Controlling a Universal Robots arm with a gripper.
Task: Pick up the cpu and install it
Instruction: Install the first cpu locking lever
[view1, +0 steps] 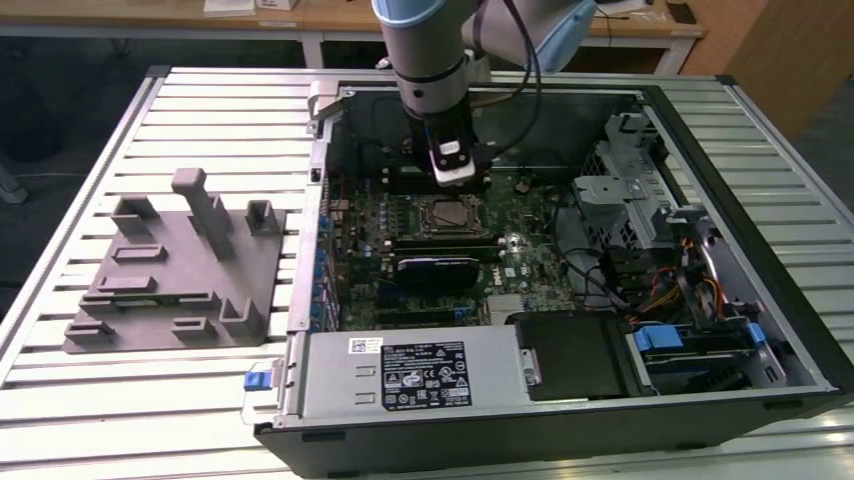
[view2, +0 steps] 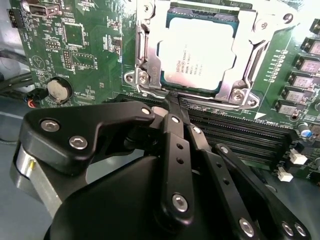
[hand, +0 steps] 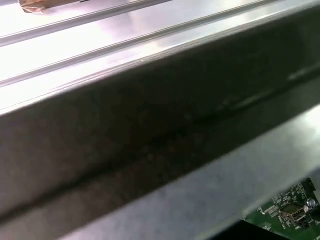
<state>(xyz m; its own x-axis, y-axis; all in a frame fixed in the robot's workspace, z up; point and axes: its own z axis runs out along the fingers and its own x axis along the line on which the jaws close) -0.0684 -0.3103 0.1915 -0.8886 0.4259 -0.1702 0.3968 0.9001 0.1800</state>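
**Chip lies in its socket, empty pincer hanging over it**

Nearest, on the slatted table (view1: 134, 400), stands one open computer case (view1: 561, 440). Its one labelled power supply box (view1: 414, 372) sits against the case's near wall. Toward the exterior view's left edge of the table, just beside the case, is one grey fixture (view1: 174, 270). I can make out no chip on it.

Farther in, one green motherboard (view1: 534, 235) covers the case floor. Near the board's middle is one metal-framed socket (view2: 145, 60). The one cpu (view2: 197, 55) lies flat inside it, pale silver top up, with the frame around its edges. One round coin cell (view2: 59, 90) sits apart from the socket toward a board edge. Dark memory slots (view2: 240, 132) run just beside the socket; I think there are four, though the linkage hides part of them.

Above the board, close to the socket, hangs the one gripper (view2: 172, 102). Its fingers are drawn together and carry nothing, and it appears clear of the cpu rather than touching it.

By my reading, fetching and placing are done and the work is at the seating stage. I cannot tell whether the frame is latched. What remains calls for a chip that sits square and level. It also calls for straight vertical motion, so the fingers catch neither the frame nor the case's far wall (hand: 150, 150) close behind.
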